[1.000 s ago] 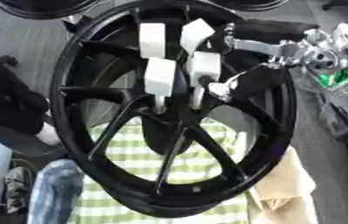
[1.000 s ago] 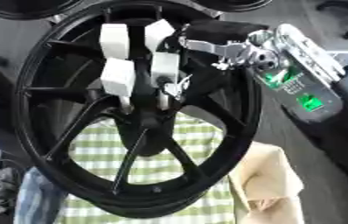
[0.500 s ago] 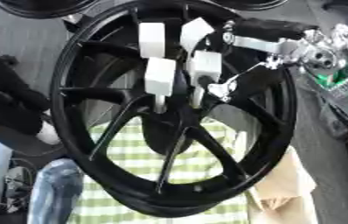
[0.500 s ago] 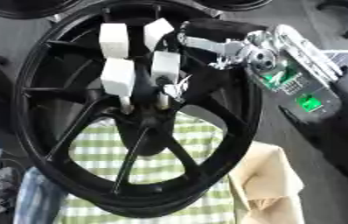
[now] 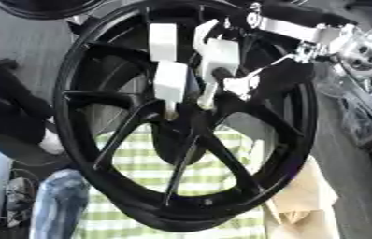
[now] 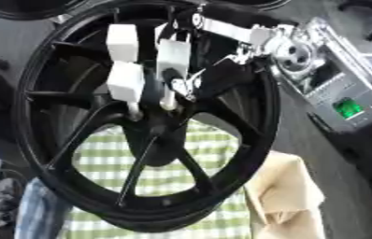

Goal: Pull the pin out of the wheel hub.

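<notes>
I see a black spoked wheel [image 6: 83, 154] standing tilted, filling the view. Four pale pins [image 6: 166, 99] sit at its hub [image 6: 153, 126], pointing toward twelve o'clock.

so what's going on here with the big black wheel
The robot's right hand, coming in from the upper right, has its black fingers down at the centre of a black spoked wheel, where the hub is. The fingers are curled in around the white block on top of a thin pale pin that stands in the hub, so it is not yet out. The wheel lies over a green checked cloth. The left hand does not show.
</notes>
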